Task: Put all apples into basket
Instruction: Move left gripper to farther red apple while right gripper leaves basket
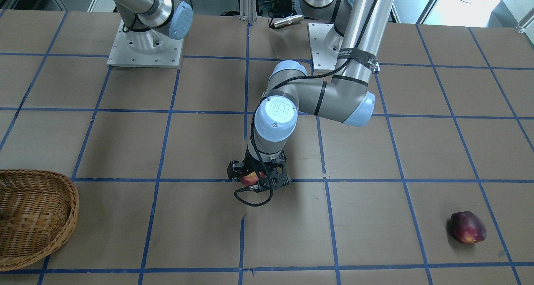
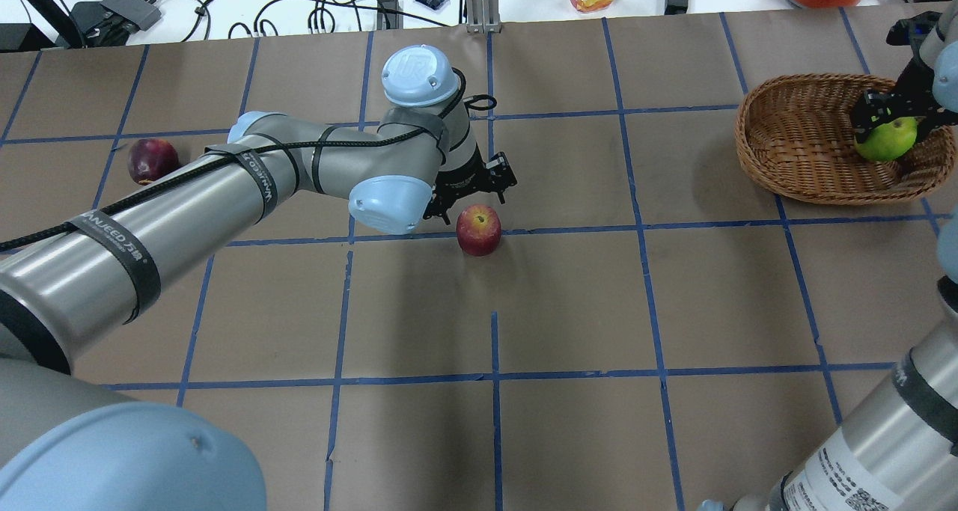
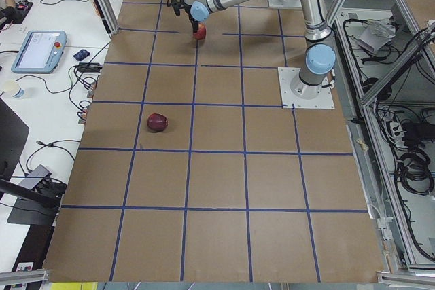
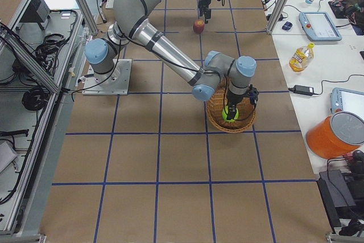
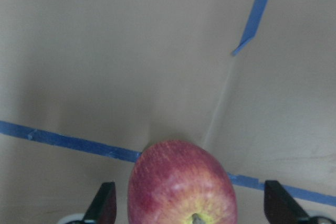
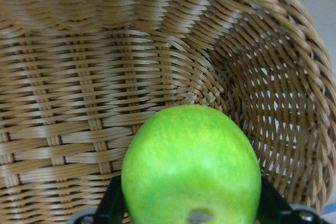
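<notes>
Basket [image 2: 793, 148], near the table [image 2: 569, 309] edge, contains the green apple [image 2: 887, 141], which is clamped between the fingers of the right pincer [image 2: 892, 122] inside the rim. Well apart from the basket, a red apple [image 2: 479, 229] lies on the table. The left pincer [image 2: 473, 200] straddles it, jaws wide, fingers not touching. A second red apple [image 2: 152, 159] lies farthest from the basket.
</notes>
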